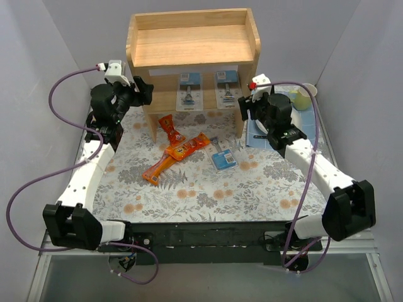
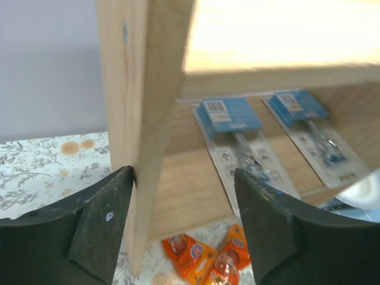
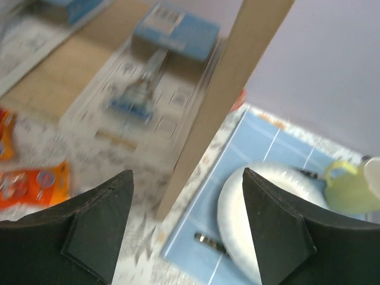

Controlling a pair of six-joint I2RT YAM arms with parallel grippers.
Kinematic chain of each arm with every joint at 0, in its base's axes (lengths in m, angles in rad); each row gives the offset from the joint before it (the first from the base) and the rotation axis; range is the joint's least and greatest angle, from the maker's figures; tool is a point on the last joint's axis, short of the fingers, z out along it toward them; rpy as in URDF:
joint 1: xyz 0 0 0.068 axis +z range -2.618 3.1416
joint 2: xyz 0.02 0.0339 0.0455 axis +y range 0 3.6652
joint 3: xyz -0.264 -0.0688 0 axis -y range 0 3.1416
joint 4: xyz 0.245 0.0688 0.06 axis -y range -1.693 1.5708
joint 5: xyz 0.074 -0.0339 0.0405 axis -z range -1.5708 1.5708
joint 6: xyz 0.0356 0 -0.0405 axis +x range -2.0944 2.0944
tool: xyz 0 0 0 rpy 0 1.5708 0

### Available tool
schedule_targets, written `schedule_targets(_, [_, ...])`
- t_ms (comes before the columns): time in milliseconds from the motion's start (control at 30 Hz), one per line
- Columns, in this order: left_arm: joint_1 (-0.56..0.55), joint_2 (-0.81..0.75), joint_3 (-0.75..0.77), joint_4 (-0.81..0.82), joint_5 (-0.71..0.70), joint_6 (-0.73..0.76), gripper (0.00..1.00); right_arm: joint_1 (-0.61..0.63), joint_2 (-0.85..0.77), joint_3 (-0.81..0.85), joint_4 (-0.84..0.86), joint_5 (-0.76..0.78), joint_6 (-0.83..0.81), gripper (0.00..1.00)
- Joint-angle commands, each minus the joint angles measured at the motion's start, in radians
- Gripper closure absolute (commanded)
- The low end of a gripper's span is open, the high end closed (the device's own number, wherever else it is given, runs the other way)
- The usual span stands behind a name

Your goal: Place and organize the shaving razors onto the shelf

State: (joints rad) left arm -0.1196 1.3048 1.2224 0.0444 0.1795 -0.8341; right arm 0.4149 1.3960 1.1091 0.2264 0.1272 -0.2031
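Observation:
The wooden shelf [image 1: 195, 44] stands at the back of the table. Two razor packs [image 1: 189, 91] [image 1: 227, 88] lie side by side on its lower tier. A third razor pack [image 1: 223, 157] lies on the floral cloth in front. My left gripper [image 1: 146, 91] is open and empty at the shelf's left side panel [image 2: 142, 119]; its view shows both shelved packs [image 2: 237, 136] [image 2: 312, 127]. My right gripper [image 1: 244, 108] is open and empty by the right side panel [image 3: 231, 101], near the right pack [image 3: 154, 77].
Orange snack packets [image 1: 170, 129] [image 1: 179, 154] lie in front of the shelf and show in the left wrist view [image 2: 202, 255]. A blue mat [image 3: 249, 154] with a white dish [image 3: 267, 208] and a yellow-green cup [image 1: 302, 97] sits right of the shelf.

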Motion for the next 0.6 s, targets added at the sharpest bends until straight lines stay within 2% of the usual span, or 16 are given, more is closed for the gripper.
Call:
schedule_targets(0, [-0.009, -0.159, -0.043, -0.141, 0.022, 0.01, 0.28, 0.016, -0.141, -0.107, -0.169, -0.119, 0.027, 0.19])
schedule_targets(67, [-0.009, -0.254, -0.113, -0.175, -0.021, 0.009, 0.17, 0.022, -0.192, -0.149, -0.225, -0.248, -0.014, 0.21])
schedule_targets(167, [-0.008, -0.347, -0.194, -0.257, -0.032, 0.004, 0.13, 0.048, -0.196, -0.189, -0.344, -0.322, -0.064, 0.24])
schedule_targets(300, [-0.005, -0.417, -0.305, -0.327, 0.015, -0.022, 0.13, 0.082, -0.108, -0.18, -0.412, -0.311, -0.07, 0.32])
schedule_targets(400, [0.0, -0.459, -0.374, -0.325, 0.04, -0.04, 0.13, 0.133, -0.02, -0.154, -0.362, -0.267, -0.024, 0.36])
schedule_targets(567, [0.057, -0.48, -0.4, -0.325, 0.08, -0.086, 0.13, 0.208, 0.167, -0.042, -0.266, -0.175, 0.048, 0.42])
